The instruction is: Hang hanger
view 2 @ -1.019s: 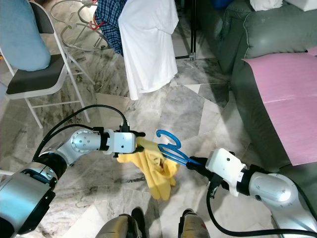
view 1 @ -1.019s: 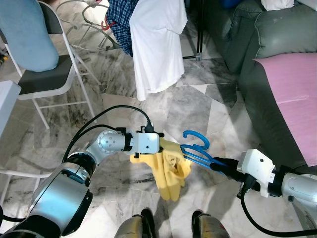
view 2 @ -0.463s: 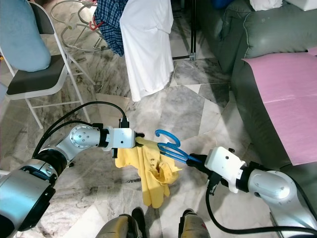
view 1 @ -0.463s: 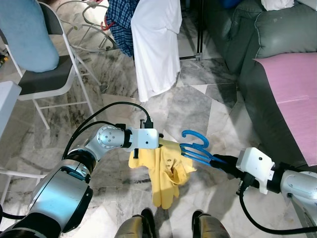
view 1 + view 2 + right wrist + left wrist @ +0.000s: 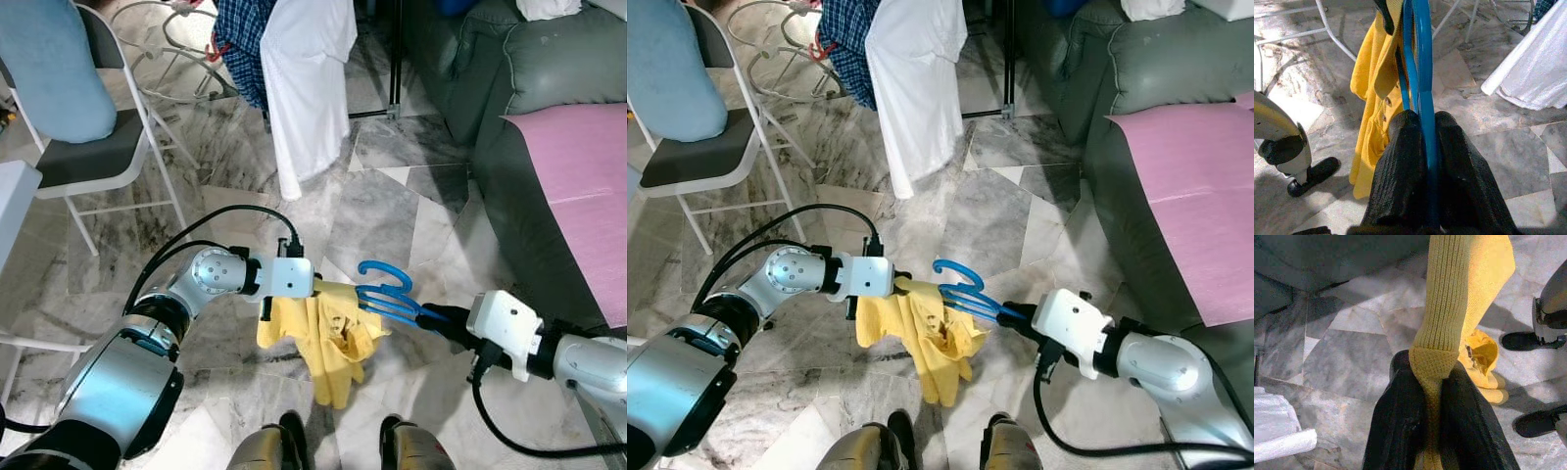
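The right gripper point(image 5: 1422, 142) has its two black fingers pressed tight on the bar of the blue hanger point(image 5: 387, 295), holding it out above the marble floor point(image 5: 392, 211) with the hook curling upward. The left gripper point(image 5: 1432, 382) pinches a ribbed edge of the yellow knit garment point(image 5: 328, 333), which is draped over the far end of that hanger and hangs down from it just above the robot's feet point(image 5: 284, 436). Beyond the hanger a white shirt point(image 5: 309, 78) hangs beside a blue plaid one point(image 5: 243, 39), with a folding chair point(image 5: 88, 147) to its left and a grey sofa point(image 5: 529, 108) with a pink cloth point(image 5: 578, 176) to its right.
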Available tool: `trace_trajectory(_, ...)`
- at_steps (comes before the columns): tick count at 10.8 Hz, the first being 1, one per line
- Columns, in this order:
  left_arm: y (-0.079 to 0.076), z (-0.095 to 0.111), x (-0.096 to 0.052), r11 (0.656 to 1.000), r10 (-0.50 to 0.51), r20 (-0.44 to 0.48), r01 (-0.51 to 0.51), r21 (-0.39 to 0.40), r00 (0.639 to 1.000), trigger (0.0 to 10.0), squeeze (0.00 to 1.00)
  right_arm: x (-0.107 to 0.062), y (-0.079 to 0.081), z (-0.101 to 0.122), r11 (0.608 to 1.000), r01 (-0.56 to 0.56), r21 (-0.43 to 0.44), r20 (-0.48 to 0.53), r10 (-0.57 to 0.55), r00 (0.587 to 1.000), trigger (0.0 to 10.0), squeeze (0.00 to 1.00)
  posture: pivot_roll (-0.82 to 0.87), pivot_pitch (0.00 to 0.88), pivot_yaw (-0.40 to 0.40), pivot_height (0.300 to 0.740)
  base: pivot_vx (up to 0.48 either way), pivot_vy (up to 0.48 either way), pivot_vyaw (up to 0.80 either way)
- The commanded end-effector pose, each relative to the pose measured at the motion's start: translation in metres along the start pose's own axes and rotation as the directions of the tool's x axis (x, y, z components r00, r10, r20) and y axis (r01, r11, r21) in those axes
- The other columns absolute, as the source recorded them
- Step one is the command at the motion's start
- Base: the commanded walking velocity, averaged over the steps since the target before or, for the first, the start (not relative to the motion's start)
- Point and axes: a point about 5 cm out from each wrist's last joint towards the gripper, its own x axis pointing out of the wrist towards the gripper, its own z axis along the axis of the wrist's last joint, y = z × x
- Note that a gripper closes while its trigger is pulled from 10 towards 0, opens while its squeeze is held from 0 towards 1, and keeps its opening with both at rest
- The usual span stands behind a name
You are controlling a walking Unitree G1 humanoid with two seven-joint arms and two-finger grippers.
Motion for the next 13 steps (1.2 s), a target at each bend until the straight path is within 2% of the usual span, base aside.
trace_trajectory(1, -0.007, -0.012, -0.006, 0.998, 0.011, -0.035, -0.013, -0.056, 0.999, 0.0, 0.0, 0.0, -0.004, 0.003, 1.0, 0.03, 0.0, 0.027, -0.03, 0.999, 10.0, 1.0, -0.36, 0.221, 0.18, 0.74, 0.0, 0.0, 0.0)
trace_trajectory(4, -0.008, -0.027, -0.019, 0.988, 0.049, -0.081, -0.06, -0.142, 0.996, 0.0, 0.0, -0.009, -0.015, 0.002, 0.998, 0.043, -0.048, -0.019, -0.044, 0.999, 10.0, 1.0, -0.35, 0.223, 0.175, 0.74, 0.0, 0.0, 0.0)
trace_trajectory(5, -0.01, -0.038, -0.03, 0.972, 0.095, -0.121, -0.119, -0.203, 0.988, 0.0, 0.0, -0.019, -0.028, 0.003, 0.991, 0.1, -0.094, -0.048, -0.104, 0.993, 10.0, 1.0, -0.35, 0.223, 0.174, 0.74, 0.0, 0.0, 0.0)
trace_trajectory(6, -0.012, -0.043, -0.034, 0.967, 0.105, -0.139, -0.134, -0.215, 0.985, 0.0, 0.0, -0.023, -0.035, 0.003, 0.983, 0.146, -0.114, -0.061, -0.154, 0.986, 10.0, 1.0, -0.35, 0.223, 0.173, 0.74, 0.0, 0.0, 0.0)
trace_trajectory(7, -0.016, -0.05, -0.04, 0.962, 0.108, -0.162, -0.144, -0.231, 0.981, 0.0, 0.0, -0.029, -0.047, 0.001, 0.963, 0.222, -0.154, -0.081, -0.237, 0.968, 10.0, 1.0, -0.35, 0.223, 0.171, 0.74, 0.0, 0.0, 0.0)
trace_trajectory(9, -0.019, -0.059, -0.049, 0.944, 0.154, -0.212, -0.207, -0.256, 0.965, 0.0, 0.0, -0.037, -0.067, 0.003, 0.886, 0.415, -0.207, -0.051, -0.433, 0.9, 10.0, 1.0, -0.35, 0.22, 0.162, 0.74, 0.0, 0.0, 0.0)
trace_trajectory(10, -0.006, -0.057, -0.052, 0.894, 0.272, -0.2, -0.324, -0.31, 0.941, 0.0, 0.0, -0.041, -0.077, 0.007, 0.808, 0.566, -0.163, 0.014, -0.571, 0.821, 10.0, 1.0, -0.33, 0.219, 0.16, 0.74, 0.0, 0.0, 0.0)
trace_trajectory(11, 0.005, -0.053, -0.053, 0.863, 0.356, -0.185, -0.398, -0.311, 0.916, 0.0, 0.0, -0.046, -0.084, 0.019, 0.684, 0.717, -0.134, 0.11, -0.709, 0.697, 10.0, 1.0, -0.33, 0.218, 0.161, 0.74, 0.0, 0.0, 0.0)
trace_trajectory(12, 0.011, -0.05, -0.055, 0.839, 0.408, -0.178, -0.444, -0.314, 0.896, 0.0, 0.0, -0.05, -0.088, 0.028, 0.601, 0.792, -0.111, 0.163, -0.775, 0.611, 10.0, 1.0, -0.32, 0.218, 0.164, 0.74, 0.0, 0.0, 0.0)
trace_trajectory(13, 0.025, -0.044, -0.06, 0.789, 0.498, -0.149, -0.518, -0.331, 0.854, 0.0, 0.0, -0.053, -0.085, 0.032, 0.483, 0.873, -0.063, 0.204, -0.851, 0.485, 10.0, 1.0, -0.32, 0.217, 0.173, 0.74, 0.0, 0.0, 0.0)
